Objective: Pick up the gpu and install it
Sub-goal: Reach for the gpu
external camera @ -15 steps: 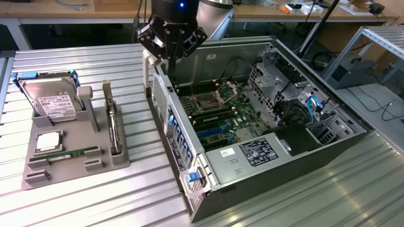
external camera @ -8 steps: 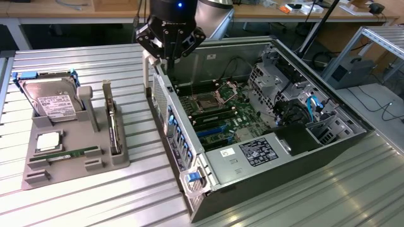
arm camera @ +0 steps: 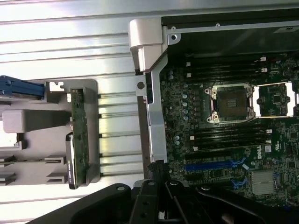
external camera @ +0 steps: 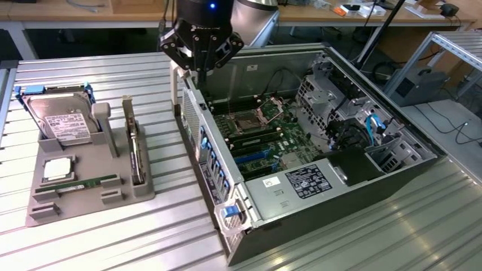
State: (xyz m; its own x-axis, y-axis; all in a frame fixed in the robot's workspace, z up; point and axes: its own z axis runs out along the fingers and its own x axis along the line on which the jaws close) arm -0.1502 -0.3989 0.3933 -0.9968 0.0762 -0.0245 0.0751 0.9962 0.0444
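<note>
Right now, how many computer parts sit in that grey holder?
4: hard drive at the far end; processor chip in front of it; green memory stick nearer still; gpu on edge along the side facing the case. More may be hidden.

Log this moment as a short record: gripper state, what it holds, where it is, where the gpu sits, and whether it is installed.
gripper: gripper shut, holding nothing
gripper position: over the open computer case, at its wall on the tray side
gpu: gpu standing on edge in the grey tray, untouched
gpu installed: no
also in tray: hard drive
</note>
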